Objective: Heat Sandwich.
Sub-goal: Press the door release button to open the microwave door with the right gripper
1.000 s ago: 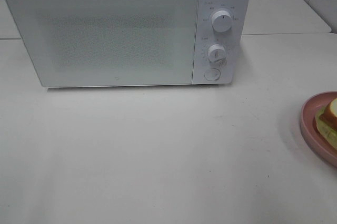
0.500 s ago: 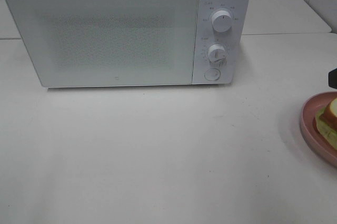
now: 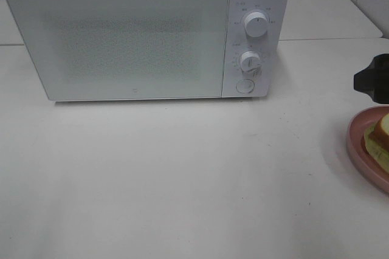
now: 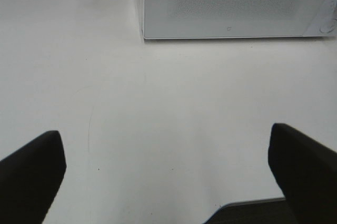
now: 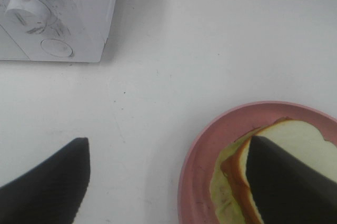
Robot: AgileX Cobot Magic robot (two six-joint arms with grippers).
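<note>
The sandwich (image 3: 381, 134), white bread with tan crust and green lettuce, lies on a round pink plate (image 3: 358, 146) at the right edge of the table; it also shows in the right wrist view (image 5: 274, 145). The white microwave (image 3: 146, 34) stands at the back with its door shut. My right gripper (image 5: 168, 182) is open above the plate's near-microwave side, one finger over the sandwich; its black tip shows in the high view (image 3: 374, 79). My left gripper (image 4: 166, 171) is open and empty over bare table in front of the microwave (image 4: 237, 3).
The microwave has two knobs (image 3: 255, 25) and a round button (image 3: 244, 86) on its right panel. The white table (image 3: 182, 174) spreads in front of it. A wall seam runs behind the microwave.
The right arm has come into the high view from the right edge, moving left above the plate. The sandwich, plate and microwave have not moved.
</note>
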